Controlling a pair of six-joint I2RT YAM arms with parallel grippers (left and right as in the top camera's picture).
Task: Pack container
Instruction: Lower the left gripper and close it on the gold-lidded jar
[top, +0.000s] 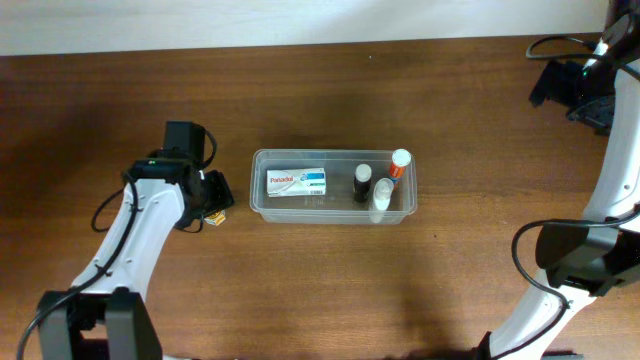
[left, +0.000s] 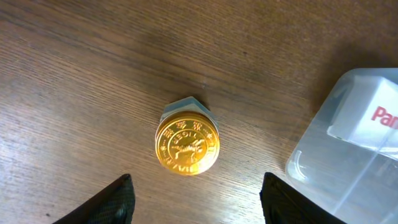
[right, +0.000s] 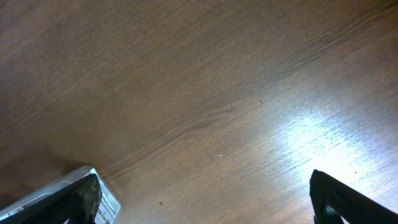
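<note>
— Four items lie in the container (top: 330, 214), is that right?
— Yes. A white box with red lettering (top: 297, 182) sits in its left half. At its right end are a dark bottle (top: 362, 184), a pale bottle (top: 382, 199) and a white-capped tube with an orange band (top: 399, 162).
— And where does the container sit?
— At the middle of the overhead frame, on the brown wooden table (top: 450, 100), with its long side running left to right.
— What of the left gripper (left: 198, 202)?
— It hangs just left of the container, fingers spread. In the left wrist view a small jar with a gold embossed lid (left: 186, 144) stands upright on the table at frame centre. It is above the gap between the two dark fingertips (left: 118, 199) and touches neither. The container's rounded corner shows at the right edge.
— And the right gripper (right: 208, 202)?
— Spread wide too and gripping nothing, in the upper right corner of the overhead frame, well apart from the container. Its wrist view shows wood grain between the fingers.
</note>
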